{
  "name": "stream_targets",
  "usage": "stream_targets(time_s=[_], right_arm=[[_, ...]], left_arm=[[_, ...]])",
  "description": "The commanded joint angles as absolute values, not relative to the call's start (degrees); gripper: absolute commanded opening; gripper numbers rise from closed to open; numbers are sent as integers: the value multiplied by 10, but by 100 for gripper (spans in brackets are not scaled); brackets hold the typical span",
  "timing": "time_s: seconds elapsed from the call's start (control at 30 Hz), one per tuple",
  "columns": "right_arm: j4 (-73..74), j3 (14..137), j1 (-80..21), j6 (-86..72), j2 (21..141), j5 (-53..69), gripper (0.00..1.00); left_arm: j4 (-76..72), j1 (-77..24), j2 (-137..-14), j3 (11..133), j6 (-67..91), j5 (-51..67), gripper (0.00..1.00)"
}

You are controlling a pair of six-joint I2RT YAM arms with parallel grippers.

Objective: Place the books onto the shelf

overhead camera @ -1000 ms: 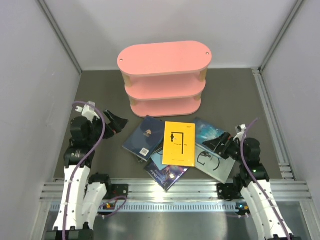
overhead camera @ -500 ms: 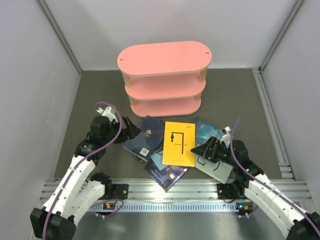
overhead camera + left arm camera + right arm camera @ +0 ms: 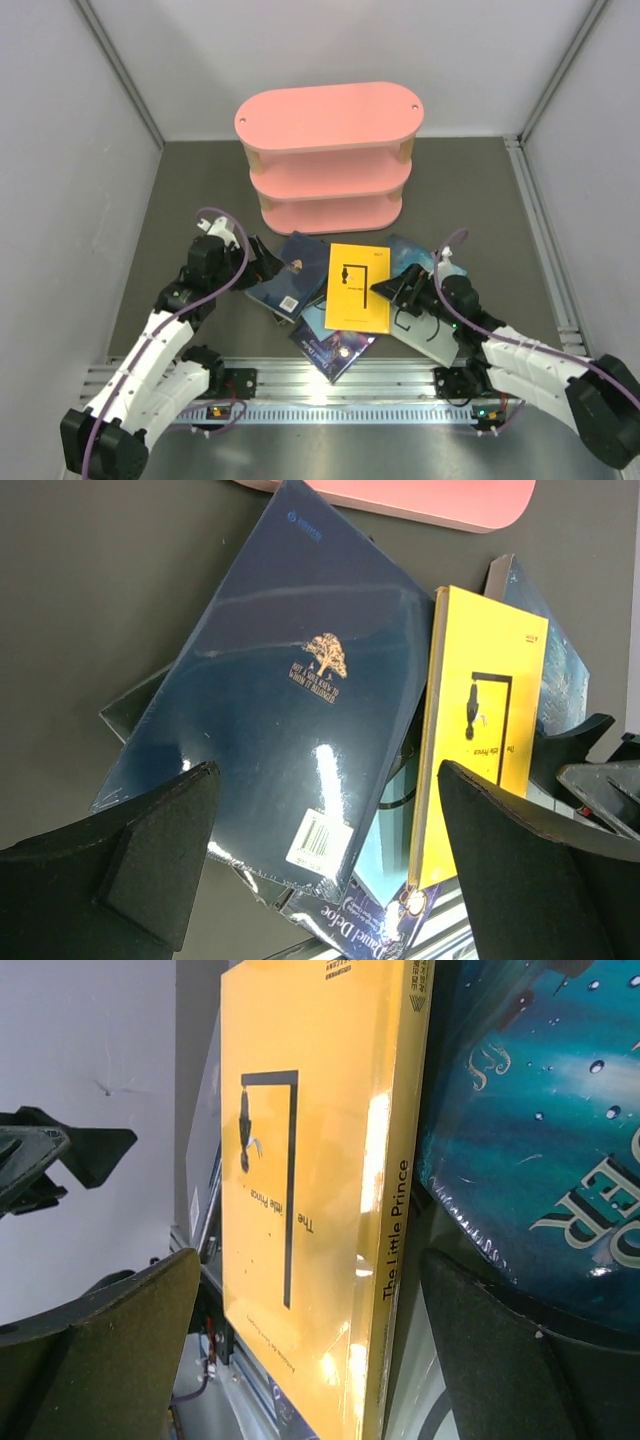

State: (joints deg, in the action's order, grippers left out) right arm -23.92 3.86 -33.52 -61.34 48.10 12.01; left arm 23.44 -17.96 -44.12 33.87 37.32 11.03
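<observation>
Books (image 3: 345, 300): 7, one overlapping pile. 1 each: navy (image 3: 290, 268), yellow (image 3: 358, 285), teal (image 3: 415, 255), grey-white (image 3: 425, 340), purple (image 3: 336, 352), light blue (image 3: 314, 314), dark one (image 3: 130, 708) under the navy.
Shelf (image 3: 330, 115): 1, three boards, 12 o'clock of the pile.
Arms: 2. Left arm (image 3: 160, 340) at 8 o'clock, right arm (image 3: 530, 360) at 4 o'clock.

Bright, even light falls from overhead in the top view, so the pink shelf (image 3: 330, 115) throws only soft shadows under its boards, while the metal rail (image 3: 340, 395) at the near edge washes out in white glare. Both wrist views are darker and harder in contrast, with streaks of reflected light on the glossy covers of the navy book (image 3: 290, 710) and the yellow book (image 3: 310, 1190), whose print stays sharp. Close to each lens, the fingers (image 3: 150, 850) of the left gripper (image 3: 328, 775) are soft-edged and almost black, and those of the right gripper (image 3: 312, 1255) are blurred with an olive cast.
</observation>
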Motion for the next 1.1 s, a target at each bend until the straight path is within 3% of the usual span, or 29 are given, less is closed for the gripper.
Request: stream_targets(time_s=[0.0, 0.13, 0.17, 0.33, 0.37, 0.43, 0.53, 0.77, 1.07], right_arm=[[-258, 20, -351, -615, 548, 87, 89], [-303, 18, -371, -623, 577, 91, 69], [-323, 18, -378, -625, 583, 93, 57], [-375, 18, -417, -628, 603, 100, 27], [-384, 20, -422, -629, 603, 102, 14], [-383, 25, -426, -628, 592, 108, 0], [-343, 47, -427, -621, 540, 121, 0], [-72, 233, -425, -563, 383, 91, 0], [-48, 323, -425, -576, 372, 123, 0]], left_arm=[[214, -183, -428, 330, 363, 104, 95], [214, -185, -423, 319, 366, 105, 95], [212, -185, -422, 315, 368, 106, 95], [197, -188, -423, 306, 376, 111, 95], [194, -189, -423, 306, 377, 116, 95], [195, -195, -423, 310, 376, 120, 97], [204, -214, -420, 328, 371, 113, 99], [193, -284, -429, 367, 391, 102, 99], [36, -315, -419, 337, 452, 209, 99]])
